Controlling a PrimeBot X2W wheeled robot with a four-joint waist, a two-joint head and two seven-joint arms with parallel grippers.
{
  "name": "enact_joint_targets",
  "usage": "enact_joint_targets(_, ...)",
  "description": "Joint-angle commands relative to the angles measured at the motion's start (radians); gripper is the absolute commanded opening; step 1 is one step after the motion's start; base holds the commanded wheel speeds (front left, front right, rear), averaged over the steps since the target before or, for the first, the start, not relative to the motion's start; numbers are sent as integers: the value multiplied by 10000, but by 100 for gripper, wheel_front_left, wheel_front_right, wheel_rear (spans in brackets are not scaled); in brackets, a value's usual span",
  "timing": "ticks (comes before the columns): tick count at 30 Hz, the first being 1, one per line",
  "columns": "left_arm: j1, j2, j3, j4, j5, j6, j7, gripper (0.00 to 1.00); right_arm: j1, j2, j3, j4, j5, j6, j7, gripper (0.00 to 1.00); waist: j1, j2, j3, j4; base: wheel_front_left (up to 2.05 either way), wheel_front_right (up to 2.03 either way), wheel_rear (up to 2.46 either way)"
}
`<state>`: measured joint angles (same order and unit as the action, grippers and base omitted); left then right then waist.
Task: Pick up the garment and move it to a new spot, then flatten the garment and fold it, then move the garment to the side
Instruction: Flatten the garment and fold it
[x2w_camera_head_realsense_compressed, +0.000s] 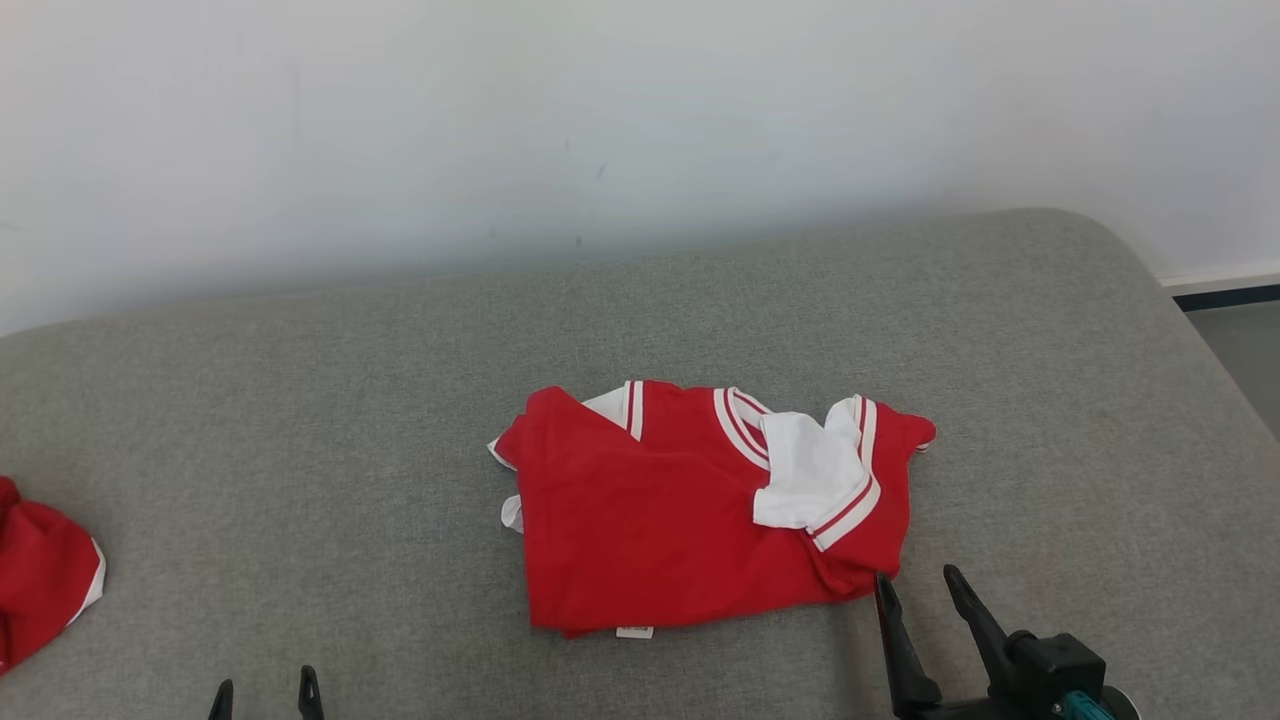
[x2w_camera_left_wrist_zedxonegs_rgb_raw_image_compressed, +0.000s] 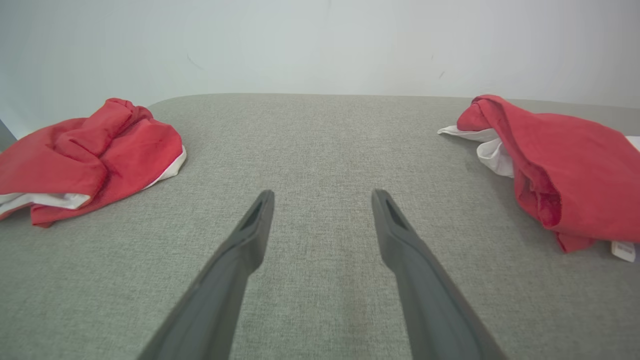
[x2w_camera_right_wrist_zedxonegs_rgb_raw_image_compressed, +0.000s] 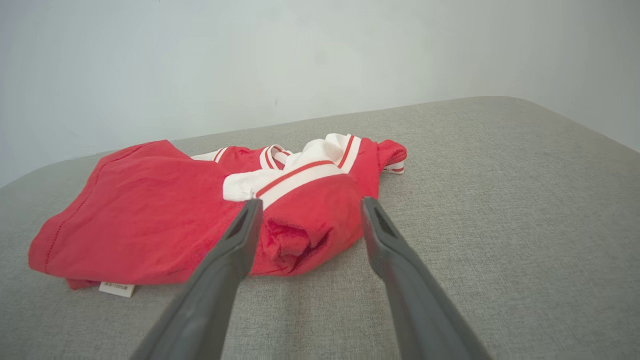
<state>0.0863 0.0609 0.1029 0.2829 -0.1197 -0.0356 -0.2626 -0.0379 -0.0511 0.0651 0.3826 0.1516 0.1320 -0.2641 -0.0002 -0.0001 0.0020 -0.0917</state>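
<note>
Grey coarse-woven surface (x2w_camera_head_realsense_compressed: 300, 420) carries a loosely folded red-and-white garment (x2w_camera_head_realsense_compressed: 640, 520); both pairs of jaws gape, empty.

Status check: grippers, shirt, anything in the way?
Both open, empty: left gripper, right gripper. Bunched red shirt at centre, right gripper near its corner. Far left, other red garment, not blocking.

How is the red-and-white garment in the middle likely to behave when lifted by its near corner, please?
Probably floppy: the garment lies in soft, rumpled layers, so it would likely unfold and hang. Likely light, since it looks like thin cloth.
</note>
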Motion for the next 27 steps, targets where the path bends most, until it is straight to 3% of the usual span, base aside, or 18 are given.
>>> enact_joint_targets(1, 130, -49, 7, 23, 66, -60, -34, 100, 55, 10, -18, 13, -64, -23, -3, 100, 2, 1, 22, 33, 0, 0, 0)
enact_joint_targets(11, -333, -111, -531, 137, -209, -144, -34, 100, -1044, -104, 320, 28, -137, -23, -3, 100, 2, 1, 618, 734, 0, 0, 0)
enact_joint_targets(20, -1024, -103, -1674, 427, -686, -87, -34, 100, -4762, -1592, 1942, 1772, 29, -23, 161, 100, 2, 1, 1703, 2113, 0, 0, 0)
enact_joint_targets(27, -1435, -110, -2285, 512, -1085, 77, -34, 100, -7291, -2489, 3570, 3554, 314, -23, 1345, 100, 2, 1, 2418, 3094, 0, 0, 0)
